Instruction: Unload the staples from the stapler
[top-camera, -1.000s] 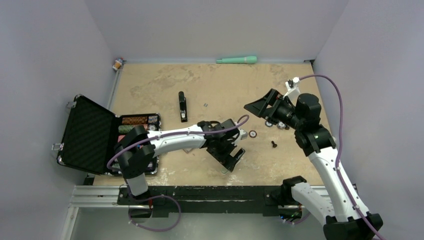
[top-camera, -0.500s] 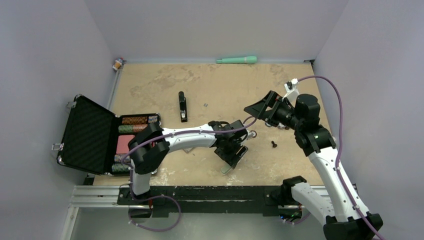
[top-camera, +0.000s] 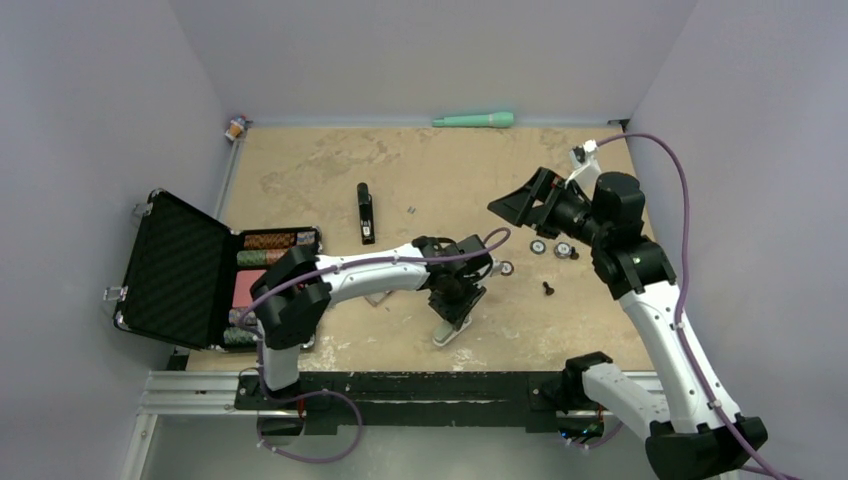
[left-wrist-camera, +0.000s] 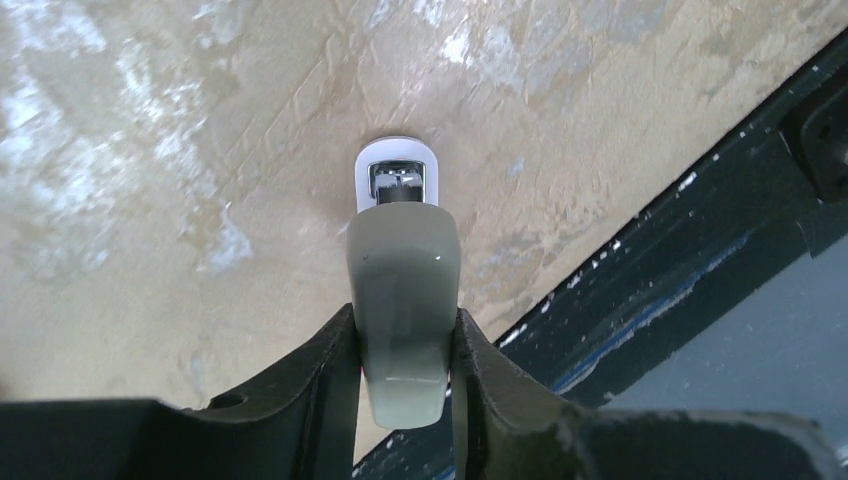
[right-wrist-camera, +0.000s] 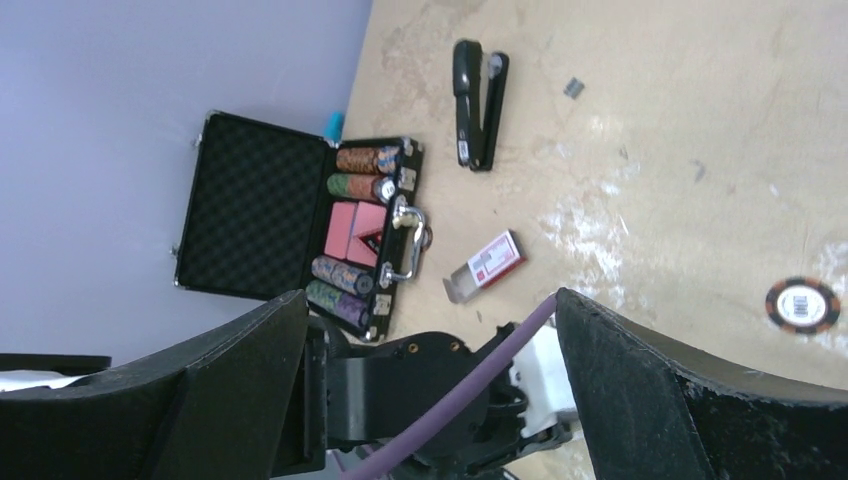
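1. Top external view: the black stapler (top-camera: 366, 213) lies flat on the bench (top-camera: 300, 170), left of centre and towards the far side. It is well apart from both arms.
2. The staples (top-camera: 411, 209) show as a tiny grey piece on the bench, near the stapler on its right and not touching it.
3. In the right wrist view the stapler's two long parts meet at one end and stand slightly apart at the other.
4. The left jaws are pinching a small pale green stapler, with one dark finger (left-wrist-camera: 330, 350) pressed to each side. This stapler's white end, with a bit of metal in it, points down at the bench close to the near edge, right of centre.
5. The right jaws are spread wide with nothing between them, the fingers (right-wrist-camera: 230, 400) far apart. They are held over the right side of the bench and aim left.
6. An open black carry case (top-camera: 180, 270) holding poker chips sits at the left edge.
7. A small clear box with a red-and-white label (right-wrist-camera: 487, 268) lies just beside it.
8. Loose chips (top-camera: 538, 247) lie near the right jaws, and a green pen-shaped thing (top-camera: 473, 120) rests against the far wall.
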